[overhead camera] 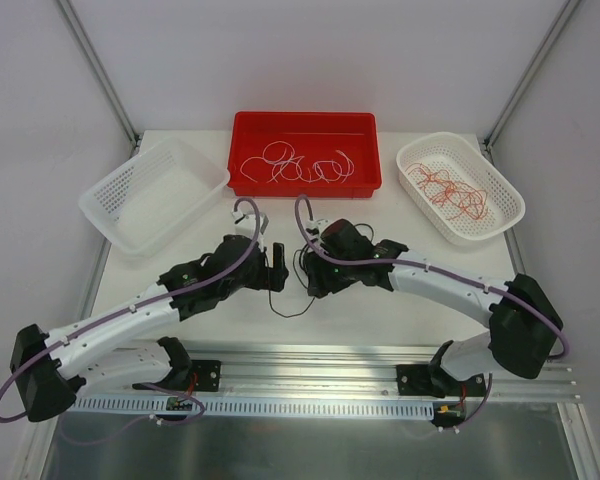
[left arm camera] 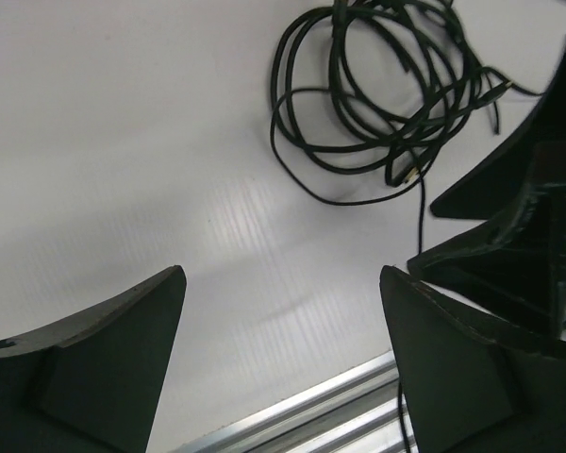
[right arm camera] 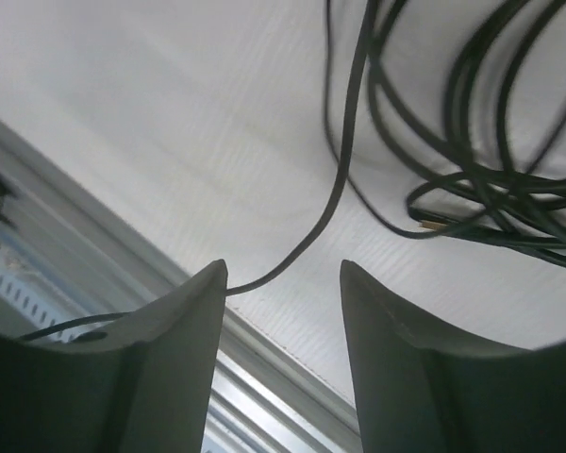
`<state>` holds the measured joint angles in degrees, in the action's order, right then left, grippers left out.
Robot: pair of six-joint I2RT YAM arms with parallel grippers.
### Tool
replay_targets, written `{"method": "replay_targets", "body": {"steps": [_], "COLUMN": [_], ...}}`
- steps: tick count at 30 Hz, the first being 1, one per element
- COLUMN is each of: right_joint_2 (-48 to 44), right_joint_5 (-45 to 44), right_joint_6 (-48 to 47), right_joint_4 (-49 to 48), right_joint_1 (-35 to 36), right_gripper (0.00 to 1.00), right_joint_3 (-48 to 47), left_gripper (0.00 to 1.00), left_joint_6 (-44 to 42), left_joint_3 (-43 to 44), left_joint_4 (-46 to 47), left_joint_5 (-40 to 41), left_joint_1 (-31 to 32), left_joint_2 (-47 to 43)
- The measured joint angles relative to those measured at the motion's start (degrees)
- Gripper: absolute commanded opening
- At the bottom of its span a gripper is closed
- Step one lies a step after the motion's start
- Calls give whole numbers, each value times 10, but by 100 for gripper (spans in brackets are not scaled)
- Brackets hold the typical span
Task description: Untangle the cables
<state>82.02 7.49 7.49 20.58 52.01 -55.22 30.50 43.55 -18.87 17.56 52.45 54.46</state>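
Observation:
A tangle of thin black cables (overhead camera: 290,316) lies on the table between my two grippers. In the left wrist view the coil (left arm camera: 377,94) lies ahead of the tips. In the right wrist view the bundle (right arm camera: 481,142) is at the upper right, and one strand (right arm camera: 344,179) runs down behind my left finger. My left gripper (overhead camera: 279,270) (left arm camera: 281,283) is open and empty over bare table. My right gripper (overhead camera: 312,275) (right arm camera: 283,269) is open, with nothing between the jaws. White cables (overhead camera: 300,166) lie in the red tray (overhead camera: 370,180). Red-orange cables (overhead camera: 450,190) lie in the right white basket (overhead camera: 510,215).
An empty white basket (overhead camera: 150,195) stands at the back left. A metal rail (overhead camera: 310,360) runs along the table's near edge, also seen in the left wrist view (left arm camera: 311,406). My right gripper's dark body (left arm camera: 519,217) is close on the right of the left wrist view.

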Motion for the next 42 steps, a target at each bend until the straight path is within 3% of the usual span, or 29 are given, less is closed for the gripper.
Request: {"method": "replay_targets", "body": {"steps": [4,12,17,23,32,38,42], "right_joint_2": [-16,-133,-219,-278,-269,-215,-189], "right_joint_5": [-78,-212,-214,-111,-37,-76,-115], "right_joint_6": [6,33,38,38,30,54,76], "right_joint_4": [25,72,56,-35,-138,-164,-180], "right_joint_1": [0,-30,-57,-53,33,87,103], "right_gripper": [73,82,82,80,77,73,64], "right_joint_3": [0,14,55,128,141,141,141], "left_gripper": [86,87,87,88,88,87,88], "left_joint_6": [-14,-45,-66,-58,15,48,62], "left_joint_3": [0,73,154,211,271,286,286], "left_joint_4": [-8,-24,-29,-59,-128,-155,-170], "left_joint_5": [3,-54,-83,-92,-72,-60,-51], "left_joint_1": [0,0,0,0,-1,-4,-9], "left_joint_2": [55,189,271,344,407,414,414]}}
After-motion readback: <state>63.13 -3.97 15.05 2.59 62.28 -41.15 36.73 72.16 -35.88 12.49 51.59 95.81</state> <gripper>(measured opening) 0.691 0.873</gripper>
